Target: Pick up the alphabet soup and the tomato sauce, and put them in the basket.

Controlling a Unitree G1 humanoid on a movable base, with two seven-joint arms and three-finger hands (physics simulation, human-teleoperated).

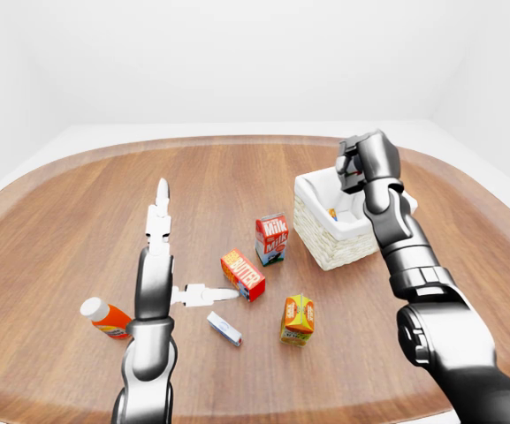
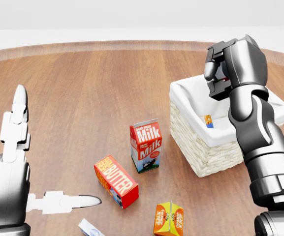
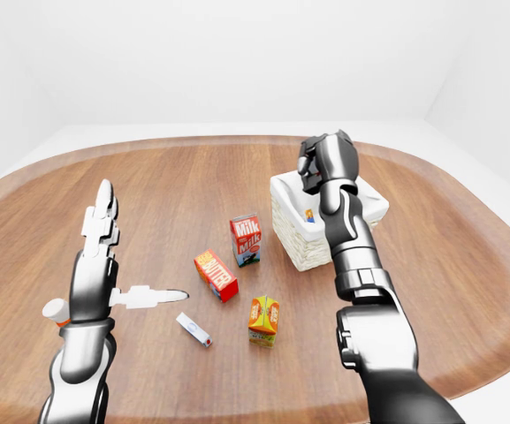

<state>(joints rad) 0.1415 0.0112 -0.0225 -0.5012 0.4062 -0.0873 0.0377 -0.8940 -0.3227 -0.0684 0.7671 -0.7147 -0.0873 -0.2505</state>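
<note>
The wooden counter fills most of each view. At the right of the head view stands the white-lined wicker basket, and a small can with a colored label lies inside it; which can it is, I cannot tell. The right hand hangs above the basket with its fingers curled; whether it holds something I cannot tell. The left hand, at the lower left, is spread wide and holds nothing. Near the center stand the milk carton, the butter box and a small orange carton.
</note>
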